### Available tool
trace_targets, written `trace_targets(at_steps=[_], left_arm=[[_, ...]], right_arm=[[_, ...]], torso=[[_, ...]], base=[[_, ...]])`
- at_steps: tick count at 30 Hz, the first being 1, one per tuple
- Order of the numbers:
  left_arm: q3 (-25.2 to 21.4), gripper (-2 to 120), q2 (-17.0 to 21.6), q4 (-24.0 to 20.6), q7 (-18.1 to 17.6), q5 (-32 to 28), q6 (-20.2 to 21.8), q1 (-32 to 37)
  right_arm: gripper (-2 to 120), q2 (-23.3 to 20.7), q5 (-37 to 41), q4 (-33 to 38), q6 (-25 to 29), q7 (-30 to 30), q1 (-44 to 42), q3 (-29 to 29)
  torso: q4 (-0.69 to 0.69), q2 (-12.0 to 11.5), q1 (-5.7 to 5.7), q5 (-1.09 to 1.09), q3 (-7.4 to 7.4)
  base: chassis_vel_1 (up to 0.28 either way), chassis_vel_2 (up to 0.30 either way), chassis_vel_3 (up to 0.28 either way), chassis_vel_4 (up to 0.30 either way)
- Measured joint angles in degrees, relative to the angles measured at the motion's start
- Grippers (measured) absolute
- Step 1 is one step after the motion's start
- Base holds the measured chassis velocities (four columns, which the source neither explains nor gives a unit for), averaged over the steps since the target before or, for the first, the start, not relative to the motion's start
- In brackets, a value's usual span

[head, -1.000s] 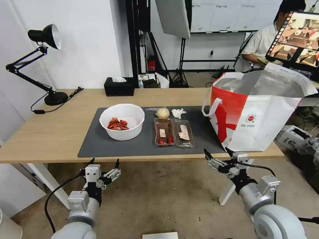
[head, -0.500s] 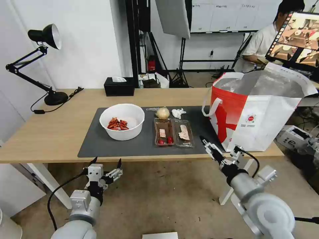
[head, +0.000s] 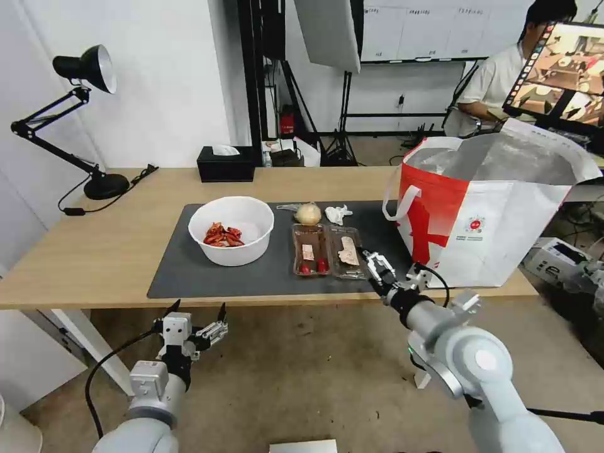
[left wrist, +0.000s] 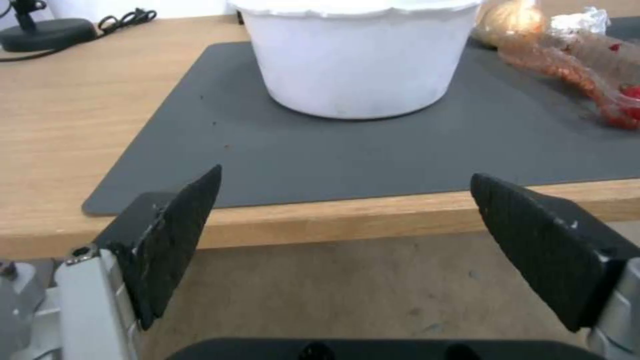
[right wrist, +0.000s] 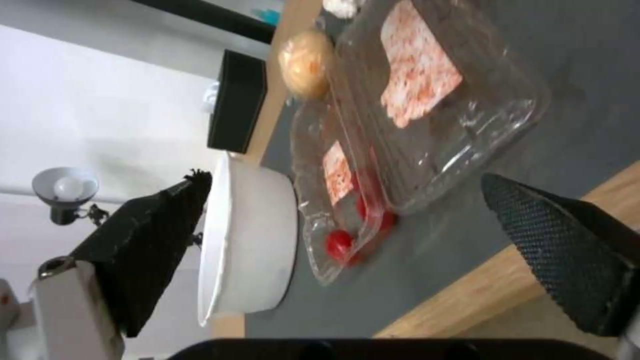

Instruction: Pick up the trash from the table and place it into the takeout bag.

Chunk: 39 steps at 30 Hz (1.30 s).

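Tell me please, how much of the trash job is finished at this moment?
Nothing is in the takeout bag that the pictures show. On the mat lie the white bowl, the clear tray, the wrapped onion-like lump and the crumpled tissue. In hand: the right gripper, open and empty, is beside the tray's near right corner. The left gripper waits open below the table edge. All four pieces are left.

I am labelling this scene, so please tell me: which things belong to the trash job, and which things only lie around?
Job: white bowl, clear tray, wrapped onion-like lump, crumpled tissue, takeout bag, table, right tool open at the tray.

Lying about: desk lamp, black tissue box.
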Motion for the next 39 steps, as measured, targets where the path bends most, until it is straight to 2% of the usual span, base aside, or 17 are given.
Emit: trace_targets(at_steps=[8, 13, 39], left_arm=[[-0.69, 100, 0.27, -0.25, -0.1, -1.02, 0.2, 0.67], [-0.83, 100, 0.46, -0.45, -0.12, -1.24, 0.75, 0.88], [-0.88, 100, 0.18, -0.16, -0.26, -1.35, 1.64, 0.88]], right_arm=[[100, 2.71, -0.31, -3.84, -0.64, 5.13, 3.97, -1.17], [100, 2.85, -0.29, -4.85, -0.88, 6.97, 5.1, -1.04], [100, 4.51, 0.66, -7.51, -1.18, 7.89, 7.44, -0.87]], torso=[[0.0, 0.0, 0.0, 0.01, 0.0], [0.0, 0.0, 0.0, 0.01, 0.0], [0.0, 0.0, 0.0, 0.01, 0.0]], base=[[0.0, 0.0, 0.0, 0.0], [0.0, 0.0, 0.0, 0.0], [0.0, 0.0, 0.0, 0.0]])
